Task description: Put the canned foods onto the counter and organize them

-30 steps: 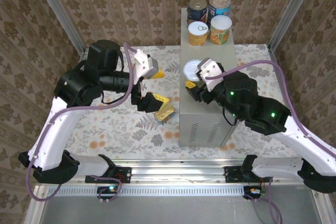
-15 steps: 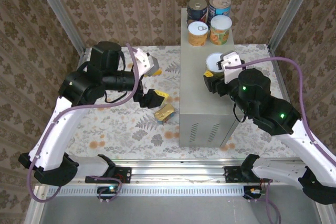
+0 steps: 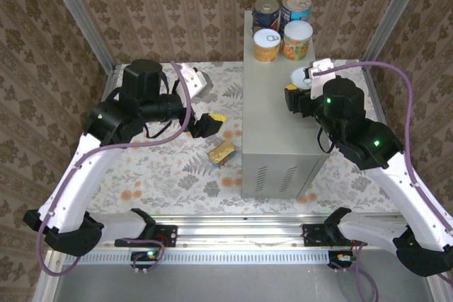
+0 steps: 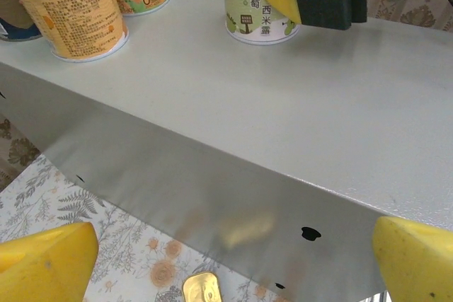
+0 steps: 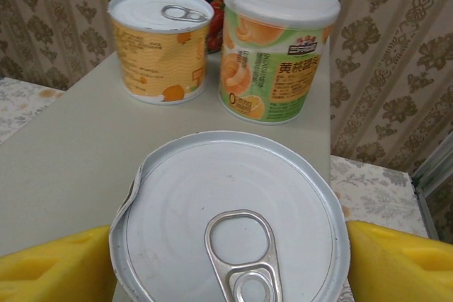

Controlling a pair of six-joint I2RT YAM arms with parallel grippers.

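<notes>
The fifth can point(image 3: 304, 77) sits on the counter point(image 3: 272, 132), near its right edge and on the near side of the four at the far end. The right gripper point(image 5: 228, 274) pinches it, with a yellow finger point(image 5: 56, 266) against each side of its pull-tab lid. Beyond it the orange can point(image 5: 161, 47) and the peach can point(image 5: 276, 54) stand side by side, close but apart. The dark can point(image 3: 266, 10) and the blue can point(image 3: 296, 5) form a second row behind them (all four upright). The gold tin point(image 3: 221, 151) lies on the floral floor point(image 3: 163, 167), just beside the counter's left wall. The left gripper point(image 4: 230, 254) hangs over the floor left of the counter, near the tin, its fingers spread wide and facing the counter's side.
</notes>
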